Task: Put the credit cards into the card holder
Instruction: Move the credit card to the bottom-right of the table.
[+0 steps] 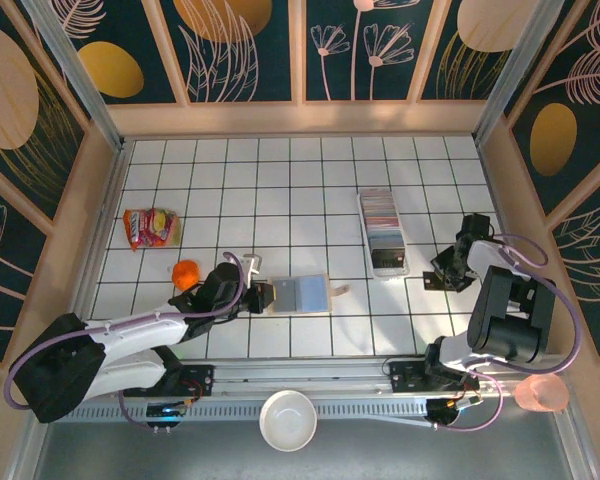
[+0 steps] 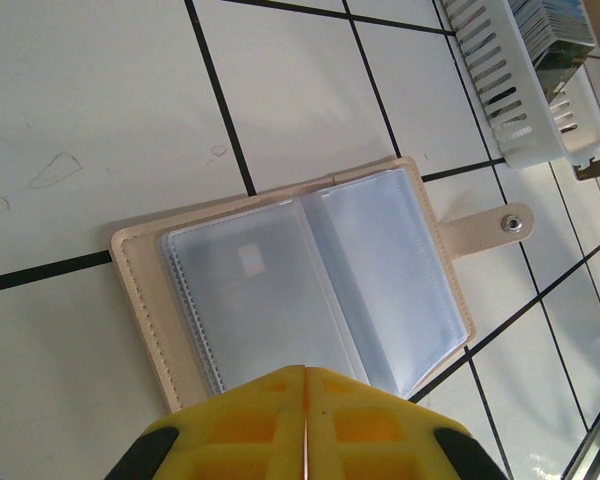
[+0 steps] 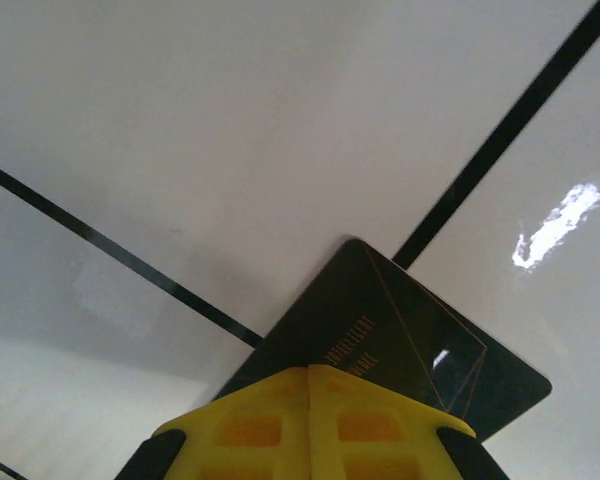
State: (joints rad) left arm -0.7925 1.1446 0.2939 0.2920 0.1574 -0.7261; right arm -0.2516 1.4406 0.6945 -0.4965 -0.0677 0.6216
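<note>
Light is glaring off the white gridded tabletop (image 1: 230, 190), and dark floral wall panels (image 1: 245, 50) are boxing it in.

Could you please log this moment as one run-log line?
left hand: shut at open card holder edge | right hand: shut on dark card

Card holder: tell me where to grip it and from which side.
Probably the snap tab: the card holder lies open and flat on the table, so its faces offer nothing to pinch, while the tab sticks out past one edge. Come low from that tab side.
</note>
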